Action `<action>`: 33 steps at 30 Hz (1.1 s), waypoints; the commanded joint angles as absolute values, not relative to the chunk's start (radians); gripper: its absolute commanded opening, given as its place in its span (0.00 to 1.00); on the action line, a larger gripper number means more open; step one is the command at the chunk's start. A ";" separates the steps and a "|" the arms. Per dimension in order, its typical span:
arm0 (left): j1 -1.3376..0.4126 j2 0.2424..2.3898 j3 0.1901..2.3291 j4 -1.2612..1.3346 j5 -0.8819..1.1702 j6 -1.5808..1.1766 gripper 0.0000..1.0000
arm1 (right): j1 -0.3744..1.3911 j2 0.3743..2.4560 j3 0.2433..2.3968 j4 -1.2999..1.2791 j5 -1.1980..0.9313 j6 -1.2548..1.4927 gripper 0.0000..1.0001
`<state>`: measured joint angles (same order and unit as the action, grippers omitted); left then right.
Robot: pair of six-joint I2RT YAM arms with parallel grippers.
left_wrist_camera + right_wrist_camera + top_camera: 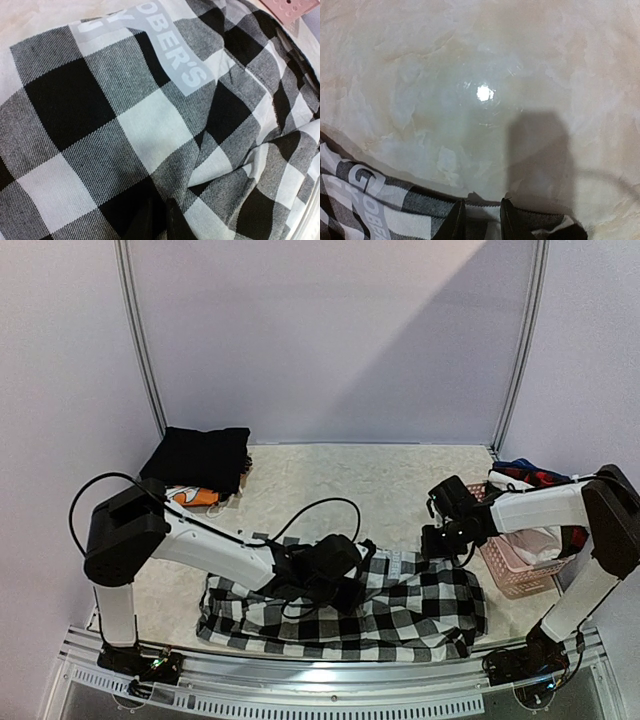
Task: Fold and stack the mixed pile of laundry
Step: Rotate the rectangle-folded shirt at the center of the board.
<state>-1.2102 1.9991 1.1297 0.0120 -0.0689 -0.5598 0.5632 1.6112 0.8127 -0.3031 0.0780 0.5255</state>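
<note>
- Top view: the checked garment (400,615) lies spread at the near edge of the table (370,480), beside the basket (515,575). The left gripper (342,575) and right gripper (440,543) are both down on it. This looks like the folding step; the next move calls for the right gripper to let go while the left keeps its pinch.
- Left wrist: the fingers are almost closed, pinching the cloth. A grey label (182,60) reads "OBER'S"; the rest is cut off.
- Right wrist: the fingers are narrow around the far hem. The grey letters (365,200) read only "G…OBE".

A pale grey band (176,52) is printed across the black-and-white checked garment (90,150). In the left wrist view its white capitals read "OBER'S", with the start cut off at the 12 o'clock edge. In the right wrist view, at 8 o'clock, the band (367,202) shows a large "G", then "OBE" — the rest runs out of view.
</note>
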 commanded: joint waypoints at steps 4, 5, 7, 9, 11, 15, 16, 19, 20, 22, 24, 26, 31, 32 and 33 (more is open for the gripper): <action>-1.230 1.915 1.165 -0.192 -0.142 -0.510 0.25 | 0.571 1.654 0.958 -0.411 0.057 0.521 0.24; -1.224 1.902 1.183 -0.218 -0.156 -0.498 0.29 | 0.583 1.647 0.980 -0.436 0.067 0.515 0.24; -1.205 1.883 1.214 -0.264 -0.176 -0.472 0.33 | 0.611 1.616 1.020 -0.488 0.093 0.511 0.24; -1.171 1.870 1.234 -0.290 -0.177 -0.453 0.35 | 0.647 1.585 1.052 -0.535 0.116 0.514 0.25; -1.129 1.867 1.243 -0.299 -0.148 -0.433 0.37 | 0.687 1.544 1.062 -0.574 0.135 0.527 0.27; -1.049 1.889 1.261 -0.304 -0.086 -0.394 0.36 | 0.816 1.463 1.032 -0.591 0.120 0.586 0.30; -1.032 1.900 1.266 -0.309 -0.079 -0.382 0.36 | 0.855 1.445 1.023 -0.590 0.121 0.617 0.31; -0.988 1.928 1.284 -0.321 -0.054 -0.353 0.35 | 1.002 1.428 1.008 -0.607 0.151 0.687 0.33; -0.974 1.936 1.285 -0.321 -0.047 -0.347 0.35 | 1.048 1.432 1.005 -0.613 0.165 0.705 0.34; -0.954 1.949 1.287 -0.320 -0.032 -0.330 0.33 | 1.120 1.458 0.999 -0.629 0.171 0.751 0.34; -0.942 1.958 1.289 -0.329 -0.036 -0.324 0.32 | 1.178 1.487 0.985 -0.632 0.166 0.784 0.34; -0.938 1.961 1.282 -0.329 -0.040 -0.317 0.32 | 1.225 1.513 0.964 -0.620 0.148 0.816 0.34; -0.913 1.989 1.268 -0.321 -0.043 -0.324 0.31 | 1.287 1.564 0.919 -0.581 0.080 0.856 0.34; -0.906 1.996 1.266 -0.320 -0.040 -0.327 0.31 | 1.293 1.578 0.910 -0.573 0.073 0.861 0.34; -0.901 2.002 1.262 -0.315 -0.037 -0.329 0.31 | 1.297 1.585 0.900 -0.563 0.064 0.867 0.34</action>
